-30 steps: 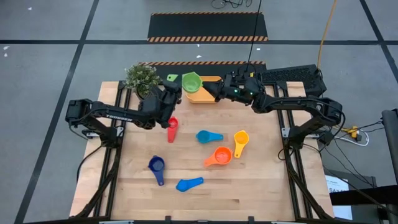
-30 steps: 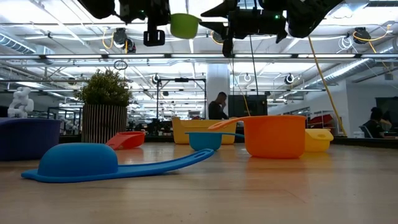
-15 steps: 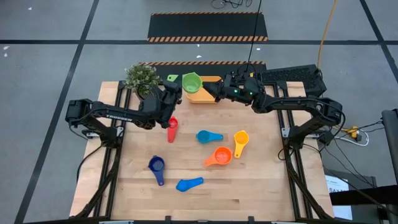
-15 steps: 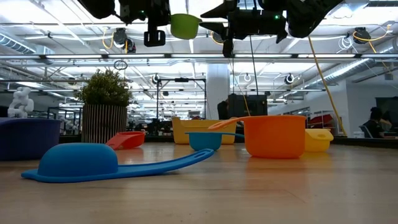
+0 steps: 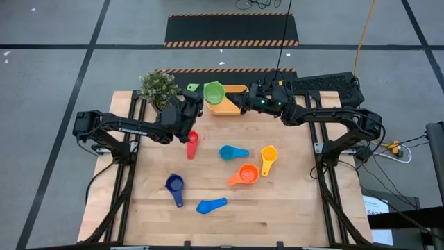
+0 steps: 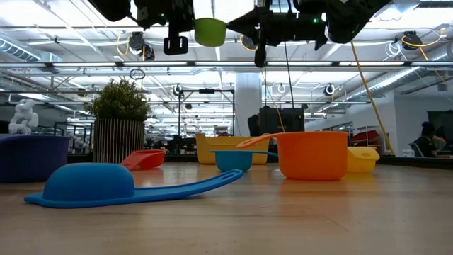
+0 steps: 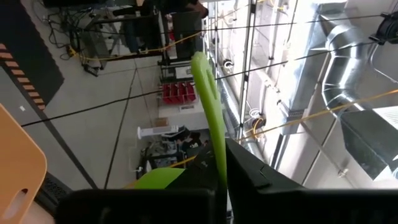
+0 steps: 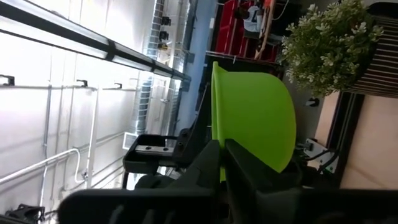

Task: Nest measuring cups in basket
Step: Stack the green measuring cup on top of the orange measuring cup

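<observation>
**Wooden tabletop and what lies on it**

The tabletop (image 5: 277, 208) carries a potted plant (image 5: 158, 86) and an orange-yellow basket (image 5: 232, 105) along its far edge. Spread across it lie a red cup (image 5: 191, 144), two light blue cups (image 5: 232, 152) (image 5: 211, 205), a yellow cup (image 5: 268, 158), an orange cup (image 5: 245, 174) and a dark blue cup (image 5: 175, 187).

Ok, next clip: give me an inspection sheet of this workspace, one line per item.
Surface: wooden table, flat.
Job's things: green cup held aloft over basket; red, yellow, orange, dark blue and two light blue cups loose on the table.
Clutter: potted plant.
Grippers: left gripper and right gripper both shut on the green cup.
Cables: yellow cable.
Surroundings: striped floor mat.
</observation>
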You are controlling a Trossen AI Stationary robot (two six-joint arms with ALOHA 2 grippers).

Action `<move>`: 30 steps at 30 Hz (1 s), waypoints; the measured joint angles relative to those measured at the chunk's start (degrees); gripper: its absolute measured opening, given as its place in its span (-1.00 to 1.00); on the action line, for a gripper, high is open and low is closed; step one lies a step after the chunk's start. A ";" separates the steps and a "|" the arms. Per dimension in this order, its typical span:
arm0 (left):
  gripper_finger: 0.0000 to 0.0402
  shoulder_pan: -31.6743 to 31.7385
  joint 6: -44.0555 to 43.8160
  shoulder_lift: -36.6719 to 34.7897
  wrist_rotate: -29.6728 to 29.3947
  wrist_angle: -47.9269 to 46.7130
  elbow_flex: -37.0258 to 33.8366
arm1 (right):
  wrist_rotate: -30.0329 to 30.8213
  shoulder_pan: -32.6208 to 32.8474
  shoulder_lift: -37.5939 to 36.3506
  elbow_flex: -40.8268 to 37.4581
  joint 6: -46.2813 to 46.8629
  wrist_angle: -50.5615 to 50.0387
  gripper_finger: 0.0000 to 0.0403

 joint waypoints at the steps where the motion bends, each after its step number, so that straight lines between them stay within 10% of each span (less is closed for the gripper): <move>1: -0.86 0.00 0.35 0.00 0.02 -0.03 -0.02 | -0.08 0.00 0.00 0.00 -0.21 -0.01 -0.98; 17: 0.08 -1.36 7.20 -5.63 4.09 -9.90 -0.04 | -8.73 -7.04 -3.61 0.01 -1.79 1.14 -1.00; 30: 0.13 -1.25 -0.72 -18.57 15.07 -37.19 -0.07 | -19.66 -11.55 -8.81 0.02 -4.44 -5.07 -1.00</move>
